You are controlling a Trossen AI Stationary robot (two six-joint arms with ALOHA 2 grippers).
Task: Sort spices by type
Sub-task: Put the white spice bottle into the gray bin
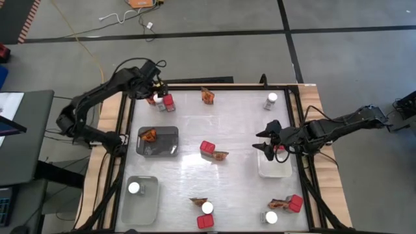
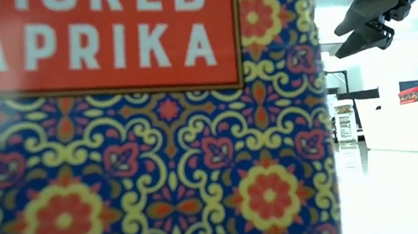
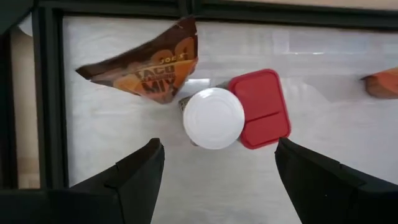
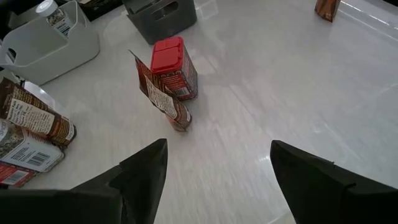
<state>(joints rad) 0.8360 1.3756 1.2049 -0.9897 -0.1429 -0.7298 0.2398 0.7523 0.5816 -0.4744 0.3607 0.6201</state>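
High view, left to right: the left gripper hangs with its fingers spread and holds nothing. Directly beneath it stands a white-lidded jar, touching a red box, with a taco-mix packet just beyond. I judge it is lined up to take the jar, which sits between the fingers.

Near that gripper, the grey tray holds one packet. Further off, the clear tray holds one jar, so I take these to be sorting bins by type.

The right gripper hovers over the white tray, fingers spread and empty. Ahead of it on the worktop, a centre box and centre packet lean together, unsorted.

Count, as far as I can tell:
- Red boxes: five.
- Jars: five.
- Packets: six.
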